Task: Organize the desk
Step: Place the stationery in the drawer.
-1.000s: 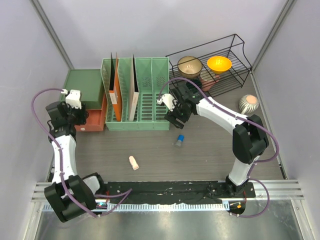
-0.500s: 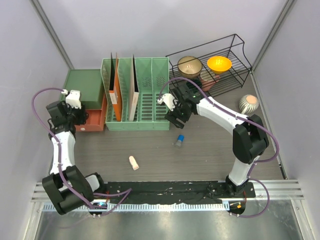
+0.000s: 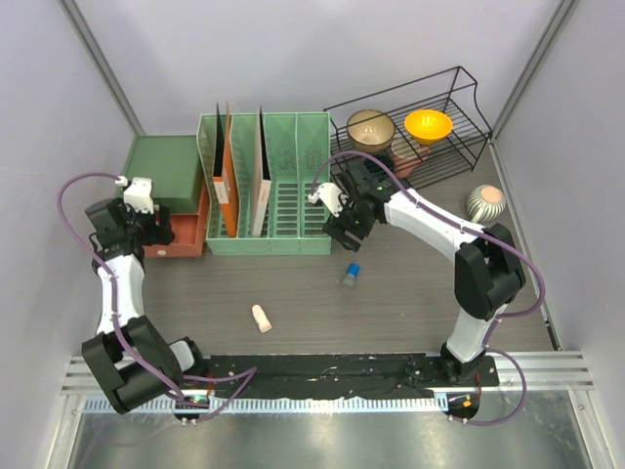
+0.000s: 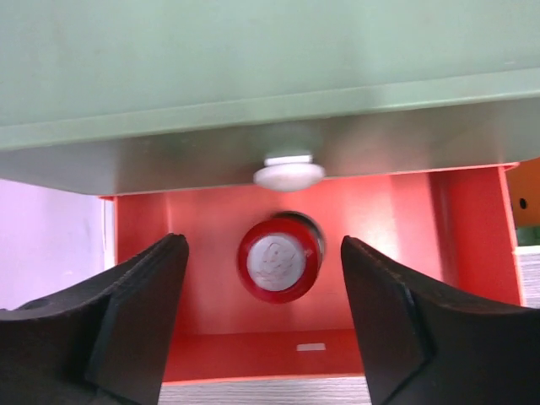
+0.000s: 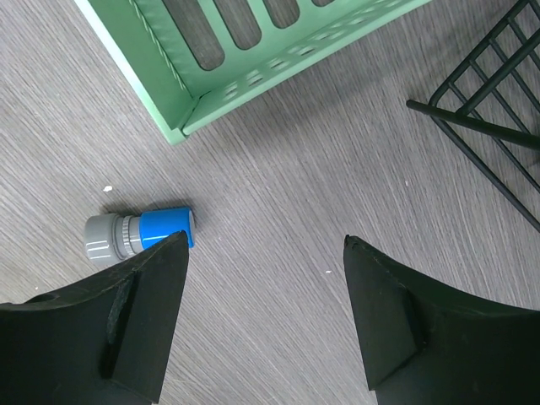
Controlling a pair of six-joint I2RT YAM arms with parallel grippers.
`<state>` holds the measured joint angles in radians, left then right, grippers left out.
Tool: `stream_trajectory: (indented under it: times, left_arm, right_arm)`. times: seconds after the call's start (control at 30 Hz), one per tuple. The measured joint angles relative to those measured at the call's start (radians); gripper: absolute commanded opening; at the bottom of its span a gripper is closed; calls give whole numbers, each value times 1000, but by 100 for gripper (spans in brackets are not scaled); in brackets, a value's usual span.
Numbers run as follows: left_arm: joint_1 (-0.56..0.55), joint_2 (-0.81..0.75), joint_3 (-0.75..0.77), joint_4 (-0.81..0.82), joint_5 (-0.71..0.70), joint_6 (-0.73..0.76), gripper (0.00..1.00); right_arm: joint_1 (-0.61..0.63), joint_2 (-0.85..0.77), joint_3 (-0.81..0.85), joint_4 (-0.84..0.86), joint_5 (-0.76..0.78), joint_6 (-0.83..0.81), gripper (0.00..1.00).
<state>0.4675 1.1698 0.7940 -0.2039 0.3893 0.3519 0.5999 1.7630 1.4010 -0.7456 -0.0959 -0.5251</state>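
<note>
Your left gripper (image 4: 261,251) stands wide apart and empty at the mouth of the red drawer (image 4: 405,219). A red-capped round thing (image 4: 278,260) lies inside, untouched, with the green box (image 4: 253,51) and its white knob (image 4: 288,173) overhanging. Your right gripper (image 5: 266,243) is spread wide too, holding nothing above the desk (image 5: 278,169) — a blue-and-grey bottle (image 5: 139,234) lies beside one finger, with the green file rack (image 5: 245,76) and black wire rack (image 5: 498,110) near.

My left arm (image 3: 115,293) and right arm (image 3: 430,220) are white tubular links with chunky black joints, each trailing a looping purple cable (image 3: 88,180). Matte black wedge-shaped fingers (image 4: 135,329) tip both, with a small white camera block (image 3: 139,192) at each wrist.
</note>
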Motion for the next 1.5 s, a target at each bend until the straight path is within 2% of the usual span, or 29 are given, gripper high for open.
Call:
stream_trajectory:
  times: [1.5]
  left_arm:
    - [211, 7, 27, 1, 111, 42, 82]
  right_arm:
    - [0, 39, 15, -31, -11, -4, 79]
